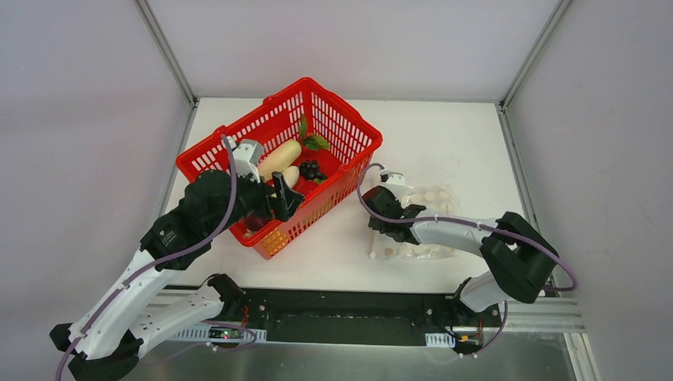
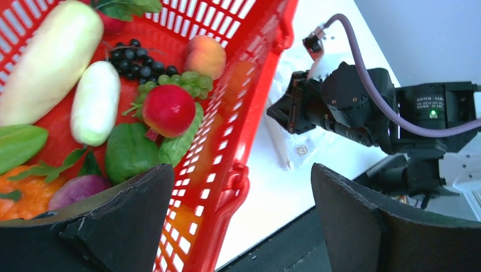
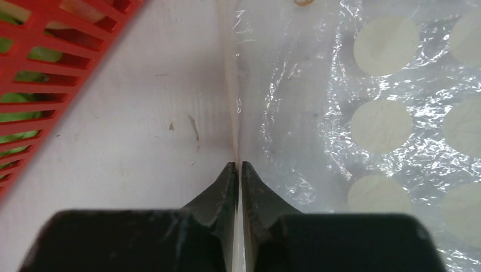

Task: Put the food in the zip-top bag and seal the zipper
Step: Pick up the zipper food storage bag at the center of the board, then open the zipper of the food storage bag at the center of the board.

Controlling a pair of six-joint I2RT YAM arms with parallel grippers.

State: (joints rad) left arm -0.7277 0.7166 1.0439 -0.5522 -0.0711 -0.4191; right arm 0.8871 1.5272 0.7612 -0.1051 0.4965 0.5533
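White table (image 1: pixel 452 135), white walls on three sides. Clear dotted zip-top bag (image 1: pixel 435 198) lies flat just right of the red basket (image 1: pixel 349 131). Its zipper (image 3: pixel 230 85) is the edge facing the basket, and the right gripper (image 3: pixel 239 165) is pinched on that strip, fingers nearly touching. Over the basket's right rim, the left gripper (image 2: pixel 241 173) is spread wide, holding nothing. Toy food (image 2: pixel 168 109) sits inside the basket beside white radishes (image 2: pixel 95 102). Open tabletop behind the basket. The label (image 2: pixel 431 103) on the right arm (image 2: pixel 363 96) is too small to read.
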